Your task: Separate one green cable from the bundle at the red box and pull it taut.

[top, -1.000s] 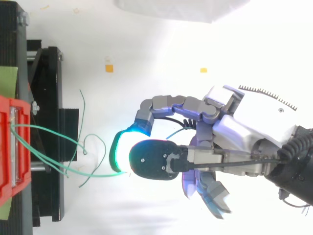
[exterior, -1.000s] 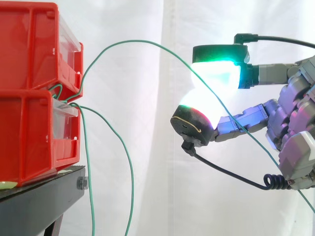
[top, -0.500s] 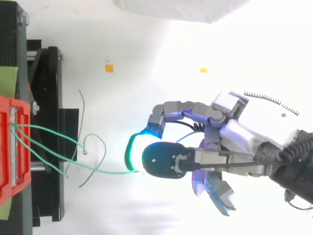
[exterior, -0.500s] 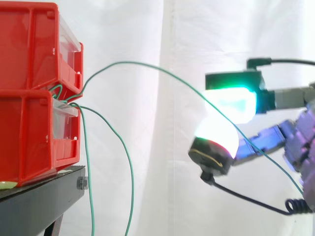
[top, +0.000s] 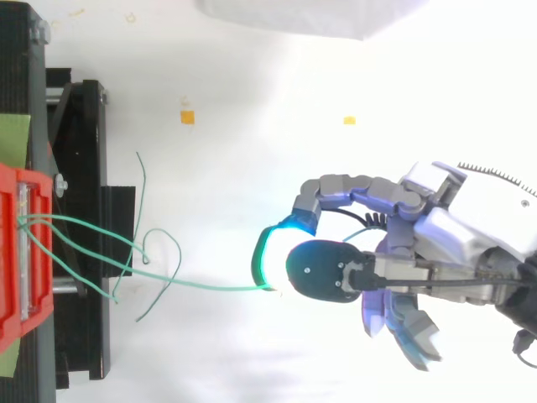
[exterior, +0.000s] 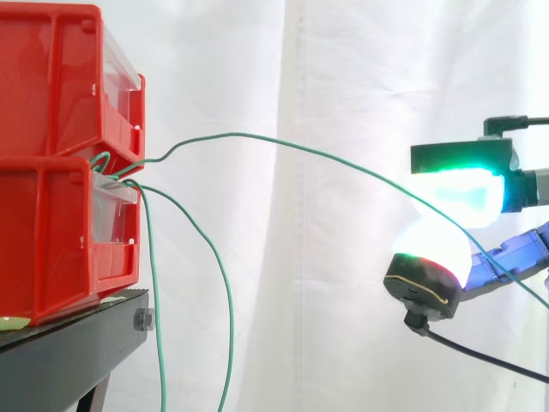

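Two red bins [exterior: 60,163] are stacked on a black stand [exterior: 69,352] at the left. Green cables come out between them. One green cable [exterior: 300,152] runs right in a shallow arc to my hand [exterior: 455,227] and is pinched between a green-glowing pad above and a white-glowing pad below. From above, that cable [top: 210,288] lies nearly straight between the red bin [top: 21,260] and my hand [top: 436,252]. The other green cables [exterior: 219,292] hang down loose beside the stand.
A white curtain hangs behind everything. In the top view, loose green cable ends [top: 155,252] curl beside the black stand [top: 80,168], and small orange marks [top: 187,117] lie on the white floor.
My hand has drawn away to the right with the green cable pinched in it. The cable's high loop has flattened into a shallow arc.
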Motion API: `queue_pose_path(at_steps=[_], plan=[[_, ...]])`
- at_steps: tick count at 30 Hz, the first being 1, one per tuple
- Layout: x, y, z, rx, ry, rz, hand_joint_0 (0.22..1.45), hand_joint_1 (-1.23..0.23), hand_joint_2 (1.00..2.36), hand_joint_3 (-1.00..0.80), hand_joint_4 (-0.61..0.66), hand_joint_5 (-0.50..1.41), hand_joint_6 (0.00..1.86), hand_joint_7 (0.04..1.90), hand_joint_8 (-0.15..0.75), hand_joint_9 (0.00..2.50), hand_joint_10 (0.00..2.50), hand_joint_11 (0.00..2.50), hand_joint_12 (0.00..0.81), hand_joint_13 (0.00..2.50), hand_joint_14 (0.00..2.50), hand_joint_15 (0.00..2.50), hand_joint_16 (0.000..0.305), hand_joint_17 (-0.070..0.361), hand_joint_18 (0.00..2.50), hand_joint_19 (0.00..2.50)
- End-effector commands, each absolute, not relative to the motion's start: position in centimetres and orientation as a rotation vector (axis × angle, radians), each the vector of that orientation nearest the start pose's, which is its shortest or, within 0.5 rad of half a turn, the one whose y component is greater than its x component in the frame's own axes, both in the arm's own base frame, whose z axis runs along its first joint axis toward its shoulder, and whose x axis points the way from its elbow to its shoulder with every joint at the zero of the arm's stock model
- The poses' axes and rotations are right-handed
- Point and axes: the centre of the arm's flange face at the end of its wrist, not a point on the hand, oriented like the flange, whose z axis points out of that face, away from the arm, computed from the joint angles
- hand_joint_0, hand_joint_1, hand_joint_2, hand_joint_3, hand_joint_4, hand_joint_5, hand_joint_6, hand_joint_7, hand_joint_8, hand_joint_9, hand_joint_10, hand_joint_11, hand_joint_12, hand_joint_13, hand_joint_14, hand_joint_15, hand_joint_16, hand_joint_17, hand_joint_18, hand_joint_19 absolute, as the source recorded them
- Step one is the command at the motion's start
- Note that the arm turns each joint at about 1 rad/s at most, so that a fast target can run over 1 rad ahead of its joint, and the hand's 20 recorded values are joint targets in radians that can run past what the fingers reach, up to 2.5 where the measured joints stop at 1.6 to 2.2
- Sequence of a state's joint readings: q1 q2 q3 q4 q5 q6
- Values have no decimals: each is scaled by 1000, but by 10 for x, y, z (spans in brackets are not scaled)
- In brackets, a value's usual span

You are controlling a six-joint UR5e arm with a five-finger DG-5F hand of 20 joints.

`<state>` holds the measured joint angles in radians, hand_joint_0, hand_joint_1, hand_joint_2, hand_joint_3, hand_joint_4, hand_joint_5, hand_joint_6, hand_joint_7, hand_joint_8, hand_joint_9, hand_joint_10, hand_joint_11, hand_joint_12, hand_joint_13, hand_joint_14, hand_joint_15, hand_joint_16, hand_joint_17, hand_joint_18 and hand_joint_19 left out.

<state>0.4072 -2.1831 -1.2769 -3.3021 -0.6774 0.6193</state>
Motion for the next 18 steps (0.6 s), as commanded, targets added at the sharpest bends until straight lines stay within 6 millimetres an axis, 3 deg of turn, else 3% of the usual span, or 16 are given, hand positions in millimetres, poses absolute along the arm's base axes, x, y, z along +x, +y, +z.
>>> queue_pose_path(at_steps=[1,4,10,18], plan=[[653,52,279,1812,767,836,757,-745,1021,-190,64,148,503,1268,186,2308,26,654,446,2052,22,624,69,154,2500,523],[648,50,287,1813,771,815,756,-745,1022,-191,63,148,503,1268,179,2308,23,644,448,2052,22,617,69,154,2500,522],[642,47,282,1828,758,792,757,-745,1021,-190,69,148,503,1268,188,2312,25,645,446,2055,20,629,69,154,2500,522],[606,38,277,1827,758,808,757,-746,1021,-190,62,148,503,1267,177,2309,25,652,443,2055,20,618,69,155,2500,527]])
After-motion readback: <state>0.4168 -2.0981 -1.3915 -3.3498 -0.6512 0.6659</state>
